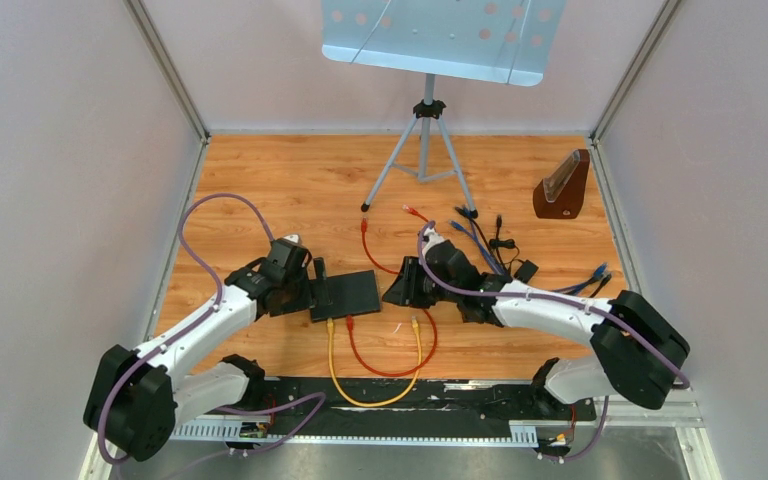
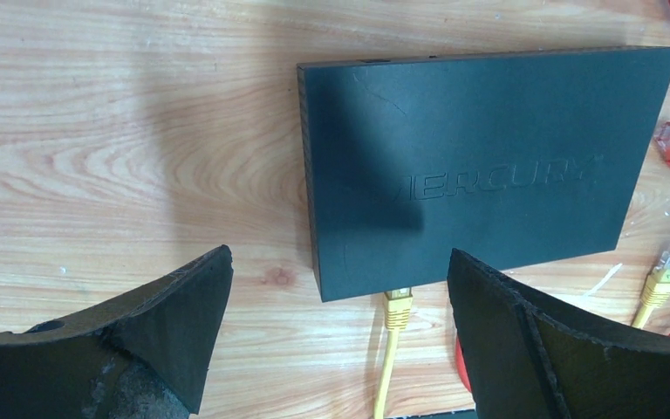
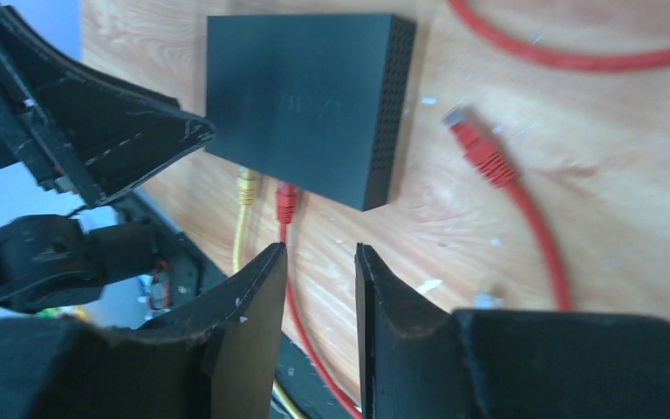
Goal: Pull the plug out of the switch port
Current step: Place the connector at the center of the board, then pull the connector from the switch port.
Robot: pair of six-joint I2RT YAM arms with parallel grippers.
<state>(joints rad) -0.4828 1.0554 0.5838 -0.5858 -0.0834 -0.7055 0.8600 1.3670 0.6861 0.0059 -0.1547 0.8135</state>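
Left jaws before MERCURY switch

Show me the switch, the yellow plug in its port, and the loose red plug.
switch [image 2: 480,166], left wrist view, middle of its top face.
yellow plug [image 2: 398,307], left wrist view, plug body at the port.
loose red plug [image 3: 480,150], right wrist view, middle of the connector.

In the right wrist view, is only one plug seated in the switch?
No, a yellow plug and a red plug sit in the switch.
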